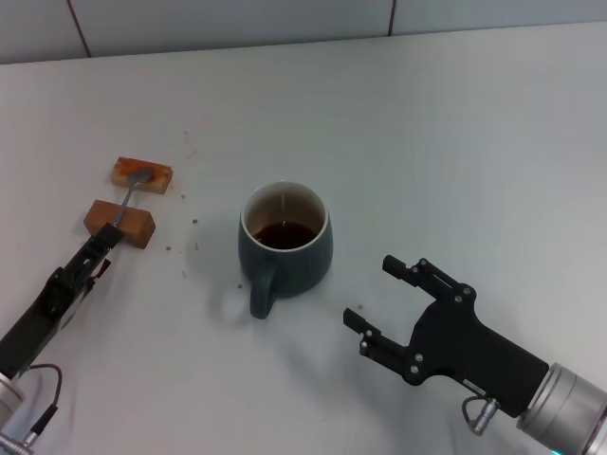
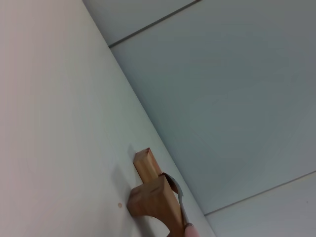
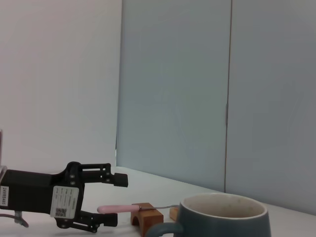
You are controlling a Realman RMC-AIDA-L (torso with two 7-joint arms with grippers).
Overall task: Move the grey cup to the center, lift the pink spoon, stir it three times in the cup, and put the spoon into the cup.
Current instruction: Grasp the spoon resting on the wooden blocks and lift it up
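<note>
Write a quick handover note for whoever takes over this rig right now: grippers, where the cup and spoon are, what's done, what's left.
Left gripper: open around the handle of the pink spoon, not shut on it.
Right gripper: open, empty, beside the grey cup, apart from it.
Grey cup: upright mid-table, dark liquid inside, handle toward the robot.
Pink spoon: resting across two brown blocks on the robot's left.
Done: the cup looks centred.
Left: grasp and lift the spoon, stir three times, leave it in the cup.
</note>
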